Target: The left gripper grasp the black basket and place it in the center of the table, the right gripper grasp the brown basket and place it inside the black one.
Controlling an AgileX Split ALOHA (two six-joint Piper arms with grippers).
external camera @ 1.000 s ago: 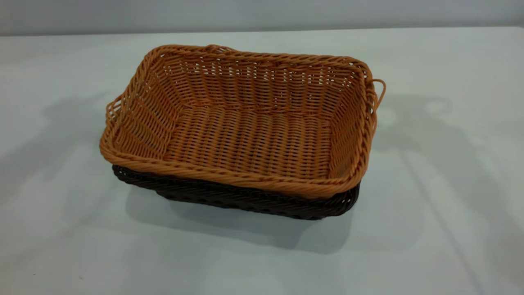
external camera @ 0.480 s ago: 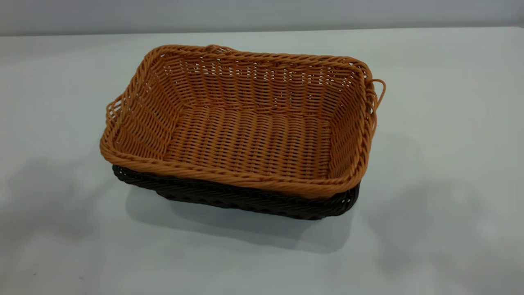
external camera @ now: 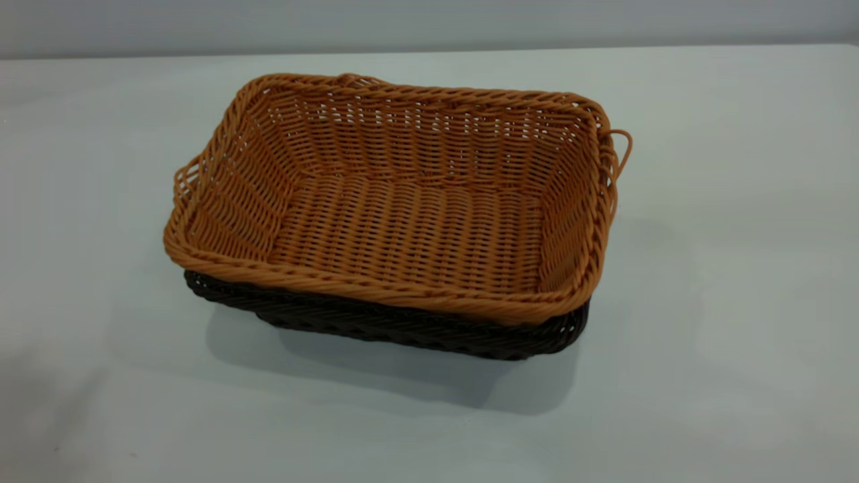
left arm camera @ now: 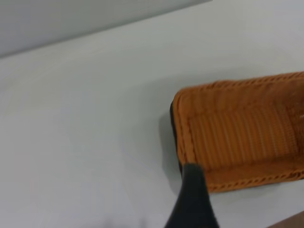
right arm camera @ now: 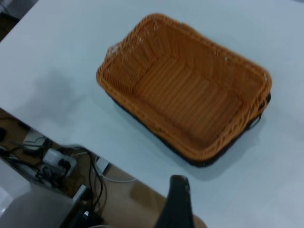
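Little is left to go wrong: the brown basket (external camera: 402, 215) is sitting nested inside the black basket (external camera: 402, 329) mid-worktop (external camera: 738, 268), though a returning arm could be nudging the stack askew. The left hand (left arm camera: 192, 204) and right hand (right arm camera: 175, 202) are hanging well apart from both baskets; whether either is open cannot be told.

Nothing readable is showing anywhere (no lettering, labels, brands or numbers on any visible surface).
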